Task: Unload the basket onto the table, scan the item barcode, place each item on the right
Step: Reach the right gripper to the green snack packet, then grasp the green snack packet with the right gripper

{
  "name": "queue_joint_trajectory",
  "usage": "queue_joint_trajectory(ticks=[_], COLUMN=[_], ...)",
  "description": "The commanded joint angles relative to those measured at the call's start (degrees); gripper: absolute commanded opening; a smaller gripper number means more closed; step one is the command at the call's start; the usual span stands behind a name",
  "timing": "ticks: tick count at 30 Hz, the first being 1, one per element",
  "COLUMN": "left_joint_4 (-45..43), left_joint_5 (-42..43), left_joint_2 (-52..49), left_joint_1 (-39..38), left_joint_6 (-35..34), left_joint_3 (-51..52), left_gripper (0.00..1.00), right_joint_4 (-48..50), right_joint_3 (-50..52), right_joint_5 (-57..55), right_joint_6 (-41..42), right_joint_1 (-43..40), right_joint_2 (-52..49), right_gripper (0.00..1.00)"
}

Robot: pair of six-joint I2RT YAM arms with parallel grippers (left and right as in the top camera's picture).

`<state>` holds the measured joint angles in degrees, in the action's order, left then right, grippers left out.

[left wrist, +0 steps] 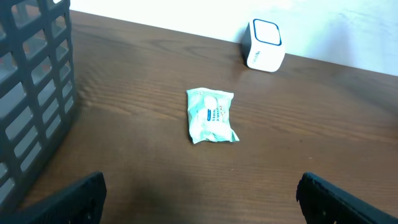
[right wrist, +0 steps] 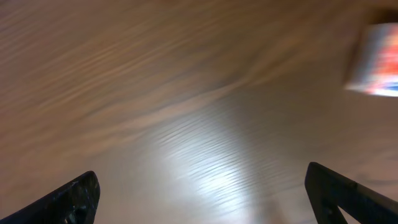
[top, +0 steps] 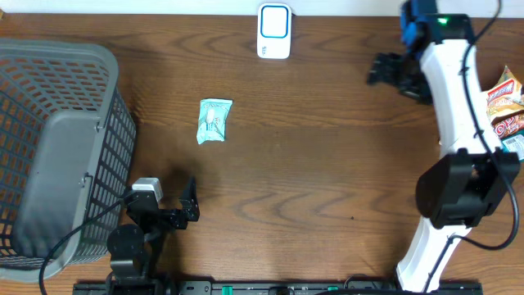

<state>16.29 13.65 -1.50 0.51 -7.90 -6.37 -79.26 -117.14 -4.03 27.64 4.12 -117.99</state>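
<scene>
Overhead: brown wood-grain table [top: 327, 164].

Task item: a pale green soft-plastic packet with a small blue label [top: 214, 120]. It lies flat on the bare wood at about 10 o'clock from table centre, and nothing touches it.

White box scanner with a blue-edged face [top: 273, 31] stands at the 12 o'clock edge, well apart from the packet.

Grey plastic lattice basket [top: 115, 139] fills the 9 o'clock side.

Orange-and-red snack bags [top: 506, 102] lie at the 3 o'clock edge.

Left gripper [top: 193, 202] is raised at 7 o'clock, just beside the basket. Its fingers are spread wide with nothing between them. In its wrist view the packet lies ahead at 12 o'clock, the scanner beyond at 1 o'clock.

Right gripper [top: 375, 70] is at 1 o'clock, right of the scanner, on a white arm. Its wrist view is motion-blurred: dark fingertips sit in both lower corners, spread wide and holding nothing, with only wood below. A red-and-white blur shows at 2 o'clock; I cannot tell what it is.
</scene>
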Motion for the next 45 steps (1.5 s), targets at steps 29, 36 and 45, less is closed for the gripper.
queue_joint_trajectory(ticks=[29,36,45], left_joint_4=[1.22,1.22,1.22], left_joint_5=[0.72,0.72,0.72], left_joint_2=[0.15,0.15,0.15], left_joint_1=[-0.07,-0.07,-0.07], left_joint_6=[-0.52,-0.52,-0.52], left_joint_3=[0.9,0.9,0.9], left_gripper=[0.98,0.98,0.98], right_joint_4=[60.85,61.53,56.78], right_joint_3=[18.21,18.21,18.21], right_joint_5=[7.63,7.61,7.41], right_joint_6=[0.17,-0.09,-1.55], right_joint_1=[38.71,38.64,38.62], right_joint_2=[-9.07,-12.35,-16.74], right_gripper=[0.99,0.69,0.57])
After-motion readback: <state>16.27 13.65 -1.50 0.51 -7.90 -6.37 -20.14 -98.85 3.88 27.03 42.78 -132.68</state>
